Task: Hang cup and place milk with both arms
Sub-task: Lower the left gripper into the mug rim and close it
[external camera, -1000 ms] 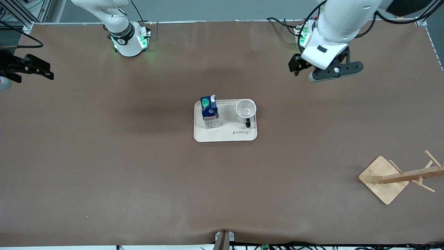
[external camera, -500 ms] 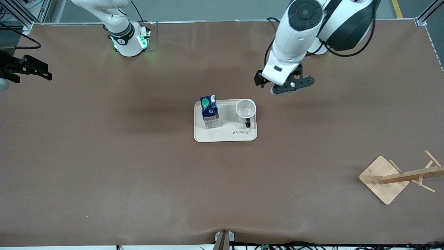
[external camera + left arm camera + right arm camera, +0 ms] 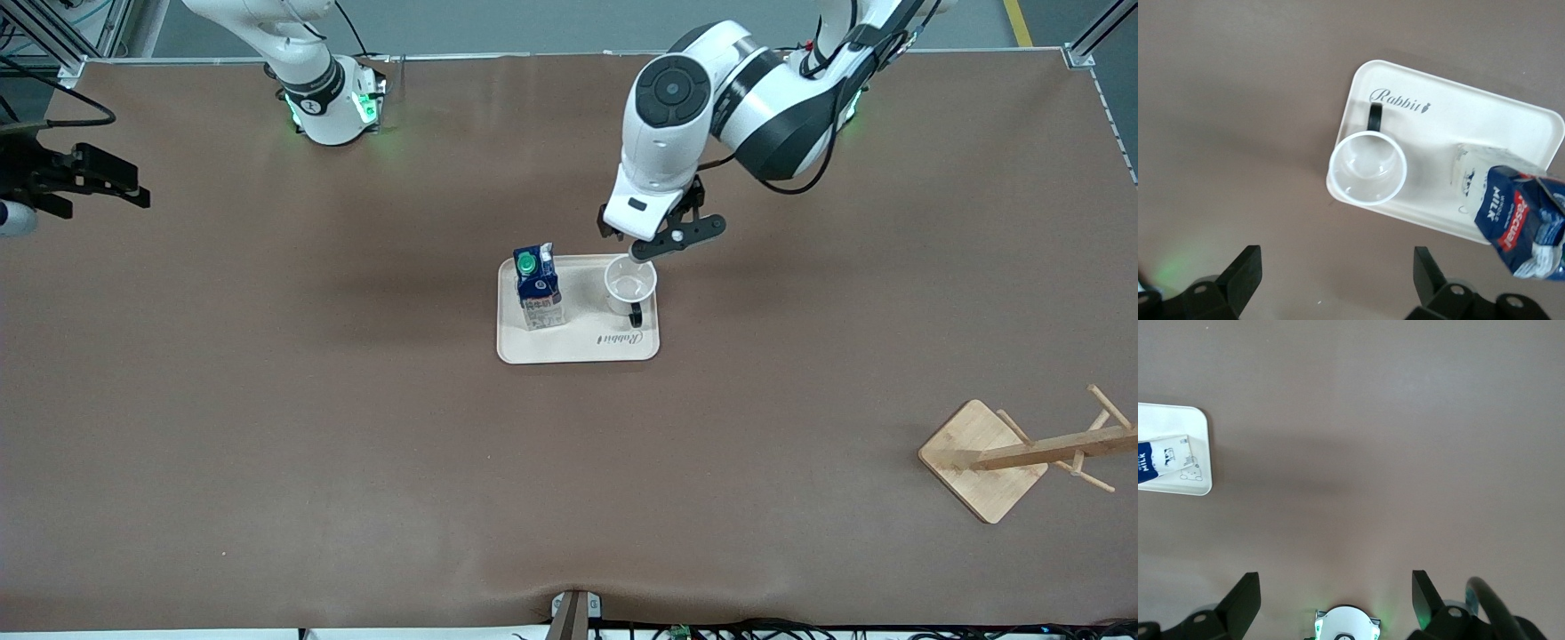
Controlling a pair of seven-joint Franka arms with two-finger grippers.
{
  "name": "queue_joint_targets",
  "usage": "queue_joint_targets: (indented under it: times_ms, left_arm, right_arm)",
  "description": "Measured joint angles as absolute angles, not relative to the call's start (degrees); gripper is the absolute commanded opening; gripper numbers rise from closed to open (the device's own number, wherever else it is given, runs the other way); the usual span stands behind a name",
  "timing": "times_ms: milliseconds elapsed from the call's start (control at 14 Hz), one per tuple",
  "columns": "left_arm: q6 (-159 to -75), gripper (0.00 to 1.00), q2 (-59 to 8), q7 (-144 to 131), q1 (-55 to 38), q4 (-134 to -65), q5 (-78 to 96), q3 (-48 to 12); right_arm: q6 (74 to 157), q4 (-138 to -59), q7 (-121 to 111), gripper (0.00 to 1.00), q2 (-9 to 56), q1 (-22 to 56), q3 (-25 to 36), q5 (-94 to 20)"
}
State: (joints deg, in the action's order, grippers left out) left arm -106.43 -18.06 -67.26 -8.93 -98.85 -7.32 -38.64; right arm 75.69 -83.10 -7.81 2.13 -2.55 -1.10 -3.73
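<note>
The white cup (image 3: 630, 283) stands upright on a cream tray (image 3: 578, 348) at mid table, its black handle toward the front camera. The milk carton (image 3: 538, 289), with its green cap, stands beside it on the tray, toward the right arm's end. My left gripper (image 3: 662, 238) hangs open and empty over the tray's edge by the cup. In the left wrist view the cup (image 3: 1367, 167), the milk (image 3: 1518, 213) and the tray (image 3: 1438, 100) lie ahead of the open left gripper (image 3: 1336, 277). My right gripper (image 3: 76, 173) waits open at its end of the table. It also shows open in the right wrist view (image 3: 1333, 597).
A wooden mug rack (image 3: 987, 458) with pegs stands near the front camera at the left arm's end. The right arm's base (image 3: 329, 102) stands at the table's back edge. The right wrist view shows the tray's corner (image 3: 1198, 453) and the milk (image 3: 1165, 463).
My left arm has swung from its end of the table toward the tray and come down; its gripper now hangs by the cup. The right gripper barely shifted. Cup and milk have not moved.
</note>
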Motion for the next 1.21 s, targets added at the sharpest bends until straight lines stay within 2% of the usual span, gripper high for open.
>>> queue_joint_targets:
  times_ms: [643,929,1214]
  left_arm:
    - [-116.2,1.0,-25.0,-73.1,-11.9,-98.7,-12.3,-38.6]
    - [-116.5,1.0,-26.5,-74.9,-11.7,-98.8,-15.1,-38.4]
    - [-116.3,1.0,-27.0,-75.0,-10.0,-102.4,-19.0,-38.0]
  right_arm:
    - [75.7,-83.2,-15.2,1.0,6.6,-2.3,-1.4,-3.8]
    - [75.4,-83.3,-15.3,1.0,7.6,-3.1,-1.1,-3.8]
    - [75.4,-83.5,-15.4,1.0,9.9,-4.0,-1.0,-3.8]
